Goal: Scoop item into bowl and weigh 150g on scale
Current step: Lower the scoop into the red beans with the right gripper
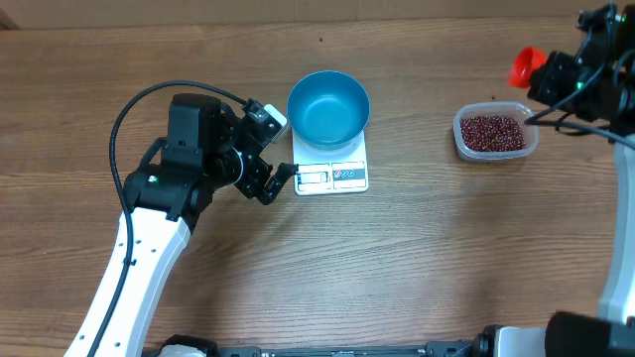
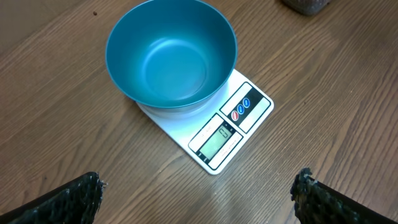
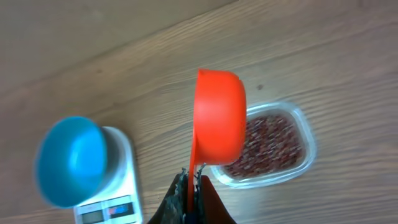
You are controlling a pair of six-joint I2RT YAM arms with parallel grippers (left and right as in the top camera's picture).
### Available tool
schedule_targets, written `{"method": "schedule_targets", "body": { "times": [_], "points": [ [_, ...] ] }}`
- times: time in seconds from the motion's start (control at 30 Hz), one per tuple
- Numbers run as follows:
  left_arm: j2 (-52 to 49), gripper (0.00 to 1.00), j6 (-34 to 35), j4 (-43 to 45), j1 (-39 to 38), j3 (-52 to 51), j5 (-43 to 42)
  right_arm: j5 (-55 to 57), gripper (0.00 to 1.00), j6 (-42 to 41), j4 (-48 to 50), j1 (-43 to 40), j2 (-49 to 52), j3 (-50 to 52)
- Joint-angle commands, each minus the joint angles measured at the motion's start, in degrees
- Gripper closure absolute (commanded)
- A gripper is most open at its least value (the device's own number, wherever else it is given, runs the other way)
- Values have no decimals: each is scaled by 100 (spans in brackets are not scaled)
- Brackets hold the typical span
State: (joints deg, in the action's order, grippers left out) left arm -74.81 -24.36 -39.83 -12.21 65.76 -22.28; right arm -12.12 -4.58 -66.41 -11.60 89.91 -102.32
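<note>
— so, where do the beans (image 1: 491, 131) lie right now?
— nearly all in the clear tub (image 1: 463, 146), which sits on the table (image 1: 417, 258) to the right of the scale (image 1: 333, 178), well apart from it.
— and the right gripper (image 3: 189, 186)?
— clamped tight on the handle of an orange scoop (image 3: 217, 118). the scoop hangs in the air. in the wrist view its cup overlaps the tub's left part; from overhead it sits near the tub's far right corner. i cannot tell whether anything is in the cup.
— the bowl (image 1: 328, 106)?
— blue, upright, resting on the far half of the scale. the display and buttons show along the near edge. it's well to the left of the scoop.
— and the left gripper (image 2: 196, 186)?
— jaws spread wide, holding nothing. it hovers just beside the scale's left edge, pointed at the bowl. the beans are far off to its right, beyond the scale.
</note>
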Motion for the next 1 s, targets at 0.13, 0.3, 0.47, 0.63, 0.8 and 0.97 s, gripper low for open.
{"method": "schedule_targets", "body": {
  "times": [0.13,0.3,0.47,0.63,0.8,0.97],
  "points": [
    [-9,0,39,-2,57,17,-17,459,96,1401,-249,-15,560,-142],
    [-9,0,39,-2,57,17,-17,758,96,1591,-420,-15,863,-11],
    [-9,0,39,-2,57,17,-17,758,96,1838,-503,-15,1141,39],
    [-9,0,39,-2,57,20,-17,730,96,1976,-592,-15,1303,98],
    [-9,0,39,-2,57,20,-17,702,96,2293,-466,-15,1309,420],
    [-9,0,39,-2,57,20,-17,828,96,2291,-162,-15,1309,822]
  ]
}}
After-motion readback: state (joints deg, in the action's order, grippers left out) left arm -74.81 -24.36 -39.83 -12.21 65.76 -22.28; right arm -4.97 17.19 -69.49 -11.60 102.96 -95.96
